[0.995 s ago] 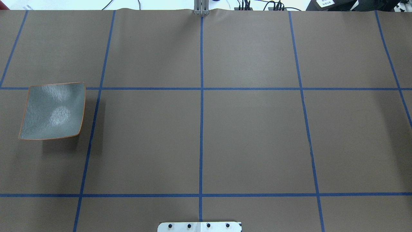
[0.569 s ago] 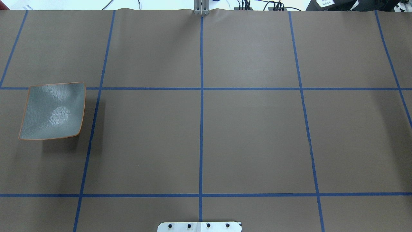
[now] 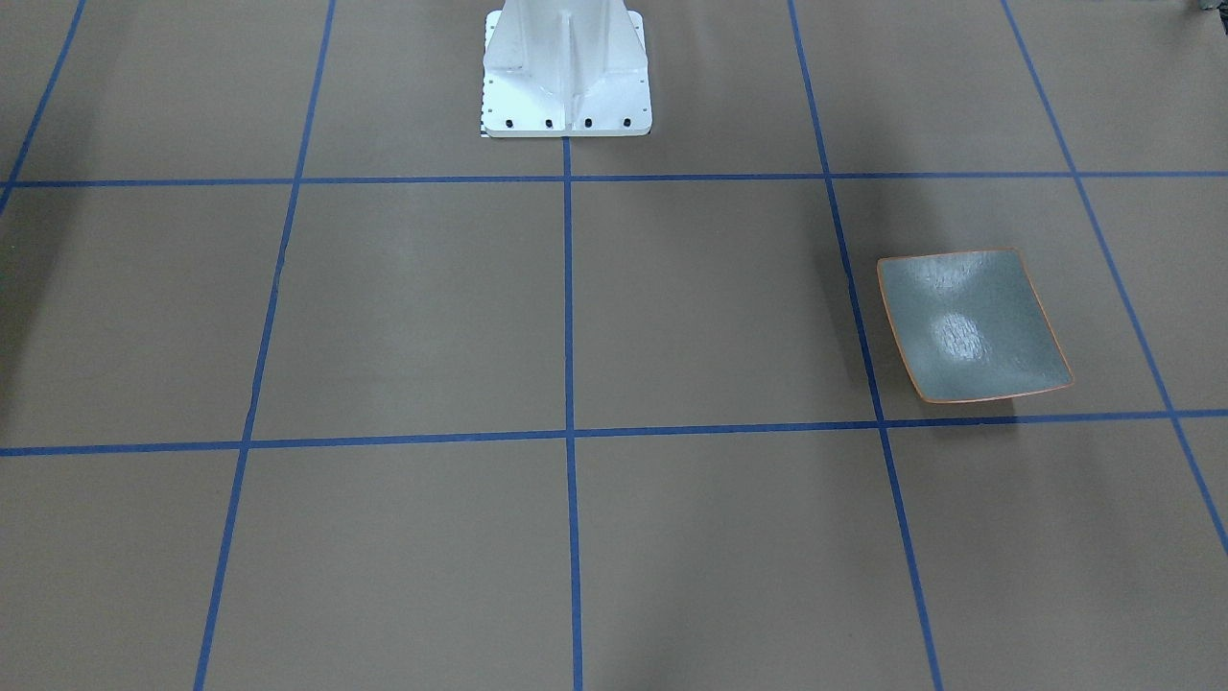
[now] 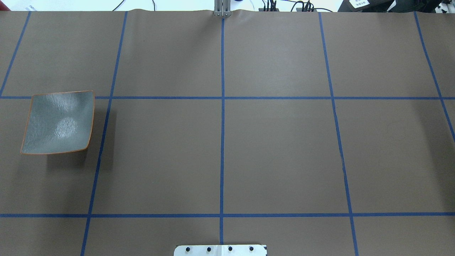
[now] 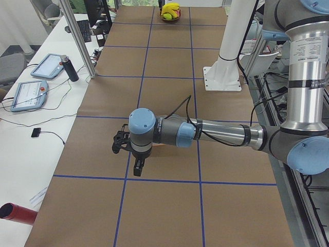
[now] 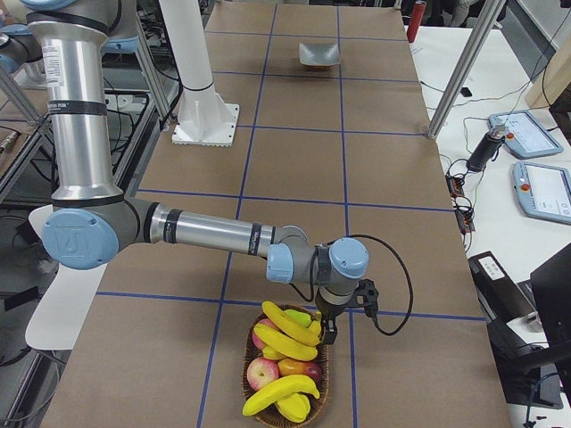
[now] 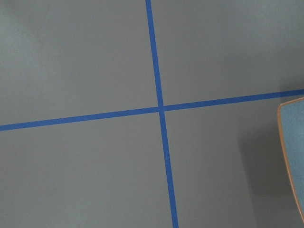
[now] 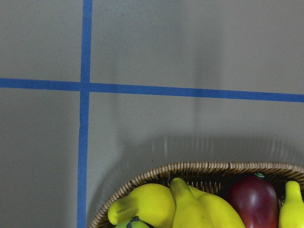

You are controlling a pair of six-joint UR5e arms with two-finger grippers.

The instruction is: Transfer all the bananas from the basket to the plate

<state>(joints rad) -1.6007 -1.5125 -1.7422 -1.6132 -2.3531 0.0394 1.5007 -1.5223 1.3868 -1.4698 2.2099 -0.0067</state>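
Note:
The plate [image 4: 58, 122] [image 3: 969, 326] [image 6: 318, 53], grey-green with an orange rim, sits bare on the table's left side; one edge of the plate [image 7: 294, 152] shows in the left wrist view. At the table's right end a wicker basket [image 6: 254, 388] [image 8: 199, 167] [image 5: 170, 18] holds several yellow bananas [image 6: 290, 328] [image 8: 190, 206] [image 5: 171, 7]. My right gripper [image 6: 328, 333] hangs just over the basket's rim beside the top banana. Beside the plate, my left gripper [image 5: 137, 171] hovers above the table. I cannot tell whether either is open or shut.
Red apples [image 6: 263, 374] [image 8: 249, 197] lie among the bananas. The white robot pedestal [image 3: 566, 67] [image 4: 220, 250] stands at the table's middle. Metal posts [image 5: 77, 36], tablets [image 5: 41, 66] and a red cylinder [image 5: 18, 213] line the operators' side.

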